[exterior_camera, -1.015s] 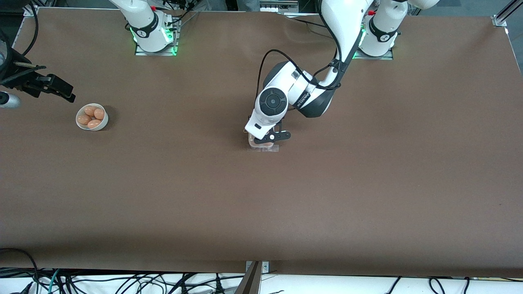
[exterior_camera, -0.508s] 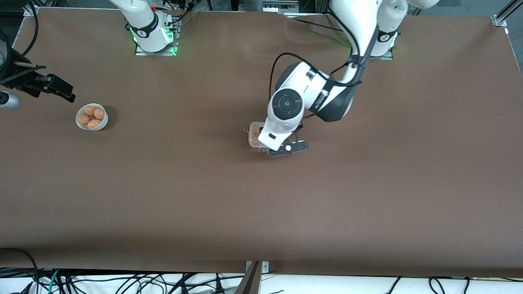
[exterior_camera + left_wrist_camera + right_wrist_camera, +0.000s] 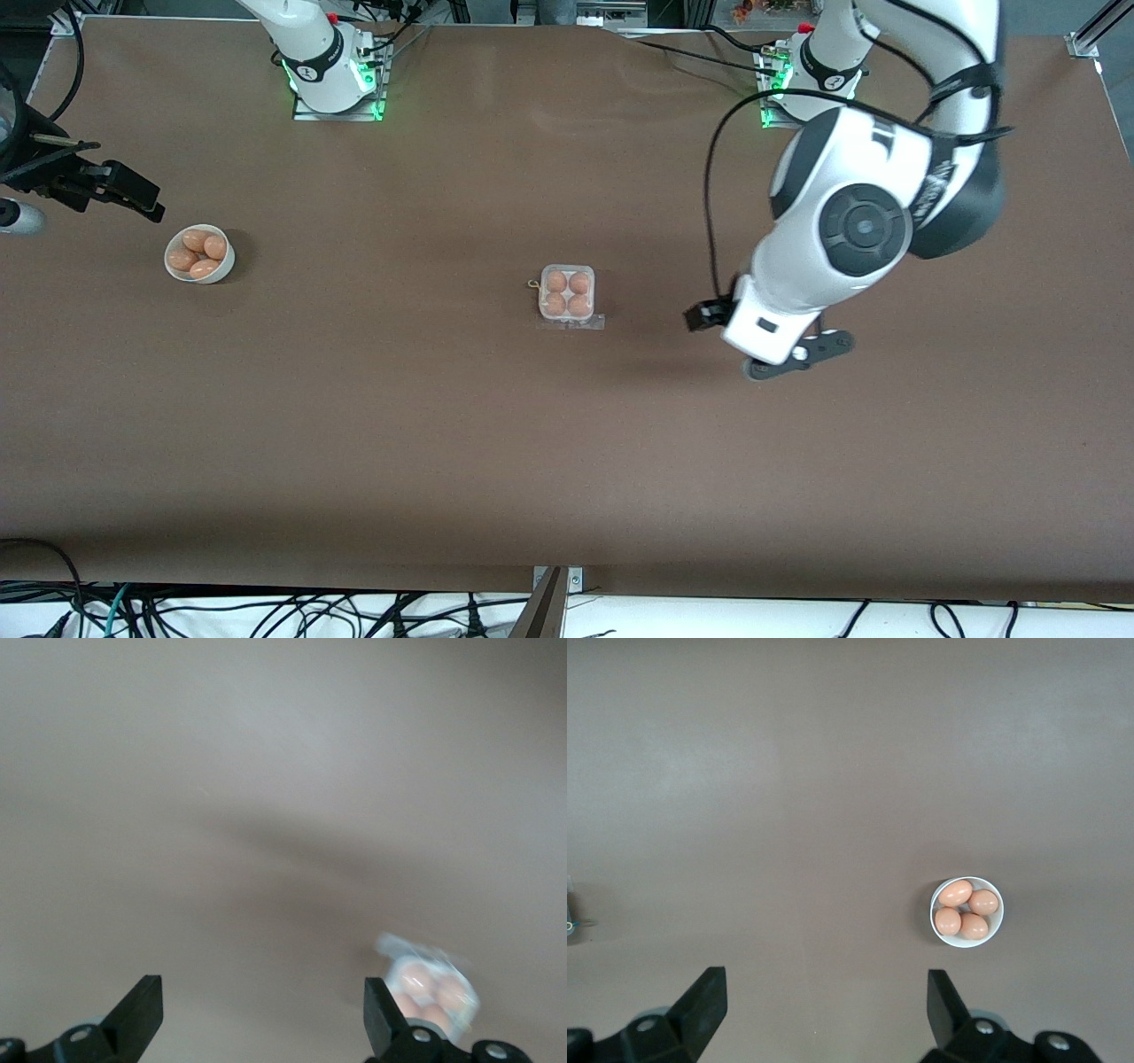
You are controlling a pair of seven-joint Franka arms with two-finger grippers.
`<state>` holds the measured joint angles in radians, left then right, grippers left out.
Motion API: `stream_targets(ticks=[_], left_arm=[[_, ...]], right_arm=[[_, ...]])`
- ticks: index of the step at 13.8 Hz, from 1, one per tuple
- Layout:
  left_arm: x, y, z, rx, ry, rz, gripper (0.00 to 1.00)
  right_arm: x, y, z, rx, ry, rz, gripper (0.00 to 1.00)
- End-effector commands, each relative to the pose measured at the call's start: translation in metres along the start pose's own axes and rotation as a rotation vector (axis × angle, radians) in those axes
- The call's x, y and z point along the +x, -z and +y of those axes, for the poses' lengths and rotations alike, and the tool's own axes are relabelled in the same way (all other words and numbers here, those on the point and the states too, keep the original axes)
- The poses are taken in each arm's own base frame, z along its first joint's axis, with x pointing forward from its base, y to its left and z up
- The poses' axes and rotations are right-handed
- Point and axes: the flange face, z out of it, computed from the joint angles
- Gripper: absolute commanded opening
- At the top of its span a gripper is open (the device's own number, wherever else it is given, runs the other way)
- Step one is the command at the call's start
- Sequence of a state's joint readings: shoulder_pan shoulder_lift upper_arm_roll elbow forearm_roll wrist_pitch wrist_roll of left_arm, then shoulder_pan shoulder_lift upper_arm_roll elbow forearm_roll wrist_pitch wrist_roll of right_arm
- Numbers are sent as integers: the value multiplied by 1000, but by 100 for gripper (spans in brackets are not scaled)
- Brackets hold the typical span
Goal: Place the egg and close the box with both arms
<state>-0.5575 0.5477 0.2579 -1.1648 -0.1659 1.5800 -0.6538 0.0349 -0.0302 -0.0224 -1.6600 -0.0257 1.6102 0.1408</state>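
Note:
The box (image 3: 567,295) sits mid-table, a small white carton with an orange-brown egg (image 3: 556,281) in every cell. Its clear lid lies down over them, with the front tab on the side nearer the front camera. My left gripper (image 3: 764,330) is up over bare table, toward the left arm's end from the box. In the left wrist view it (image 3: 263,1010) is open and empty, and the box (image 3: 430,988) shows blurred by one fingertip. My right gripper (image 3: 133,199) hangs open and empty (image 3: 824,1005) by the bowl at the right arm's end and waits.
A round white bowl (image 3: 221,266) with several eggs stands near the right arm's end of the table; it also shows in the right wrist view (image 3: 994,926). Brown table (image 3: 567,461) surrounds the box. Cables hang along the table edge nearest the front camera.
My left gripper has lifted off the box and swung toward the left arm's end of the table. The box now shows in full view. The right arm has not moved.

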Motion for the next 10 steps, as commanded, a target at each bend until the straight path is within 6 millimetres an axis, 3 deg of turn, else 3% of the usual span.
stream_targets(ticks=[1,3,4,6,10], left_arm=[[3,29,-30,64,-12,48,100],[19,51,-68,43,0,52,100],[26,52,-84,51,2,37,100],[36,77,-128,22,15,44,100],[42,110,-221,-48,-35,40,100]], right_arm=[[1,5,-2,17,11,5,100],[1,5,-2,17,9,4,100],[1,5,-1,16,9,4,100],[1,5,-1,16,8,5,100],[1,5,-1,16,8,4,100]])
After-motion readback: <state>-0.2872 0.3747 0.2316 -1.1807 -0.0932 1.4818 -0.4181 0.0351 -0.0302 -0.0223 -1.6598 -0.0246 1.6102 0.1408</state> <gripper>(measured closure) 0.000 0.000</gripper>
